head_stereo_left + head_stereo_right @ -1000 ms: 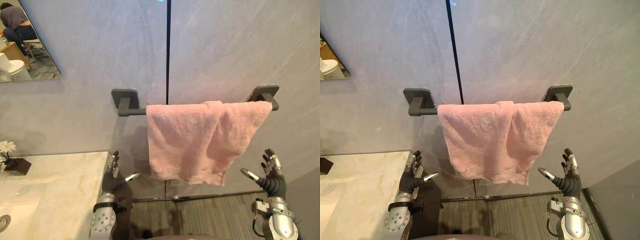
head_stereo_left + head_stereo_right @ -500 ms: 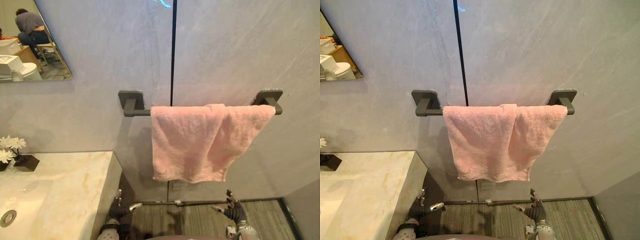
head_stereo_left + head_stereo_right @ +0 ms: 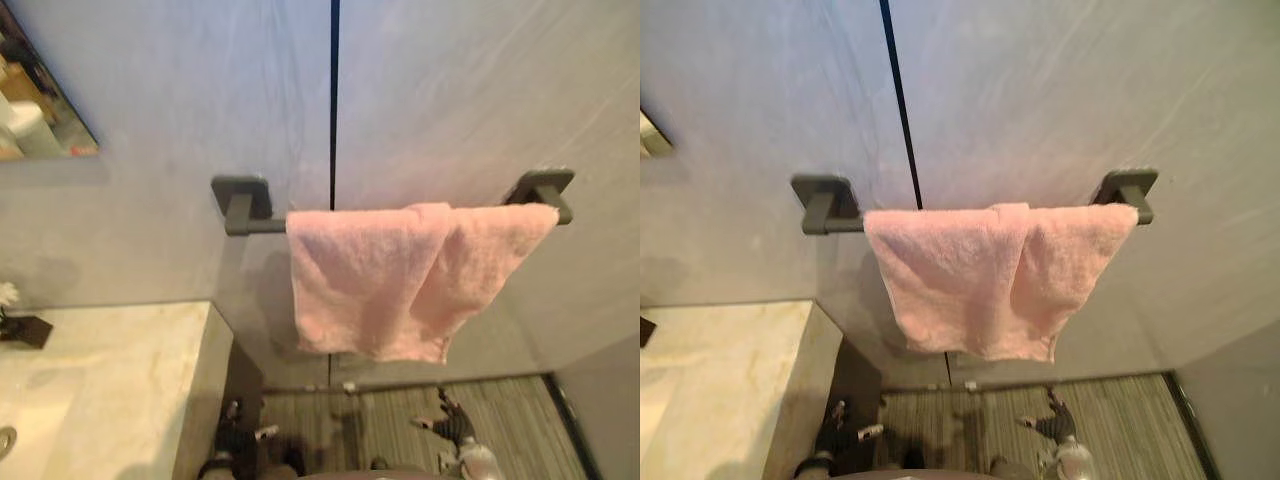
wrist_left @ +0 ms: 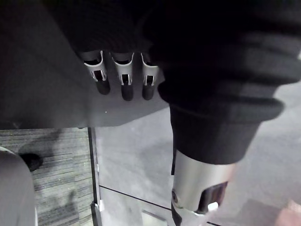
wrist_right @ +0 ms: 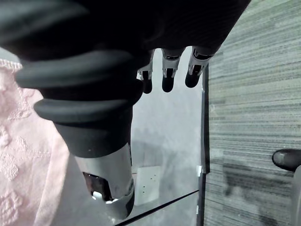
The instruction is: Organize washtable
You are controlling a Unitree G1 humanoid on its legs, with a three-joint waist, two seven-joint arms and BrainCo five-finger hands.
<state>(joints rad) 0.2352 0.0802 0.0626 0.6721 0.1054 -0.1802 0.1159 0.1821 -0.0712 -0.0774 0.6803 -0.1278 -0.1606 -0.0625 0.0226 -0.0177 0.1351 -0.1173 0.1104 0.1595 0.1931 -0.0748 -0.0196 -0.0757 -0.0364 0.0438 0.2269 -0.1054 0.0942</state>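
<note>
The left hand (image 3: 235, 432) and right hand (image 3: 452, 424) have dropped well below the towel (image 3: 400, 280), draped bunched over the bar (image 3: 262, 226). Both hang loose-fingered and empty, left beside the counter (image 3: 120, 370) edge, right over open floor (image 3: 510, 410).

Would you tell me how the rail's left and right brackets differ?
The left bracket has bare bar beside it; the towel reaches the right bracket. The left bracket sits left of the wall seam, the right bracket right of it. Both are dark wall mounts.

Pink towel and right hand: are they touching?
Apart. The left eye view shows the right hand low, with a clear gap below the pink towel.
</note>
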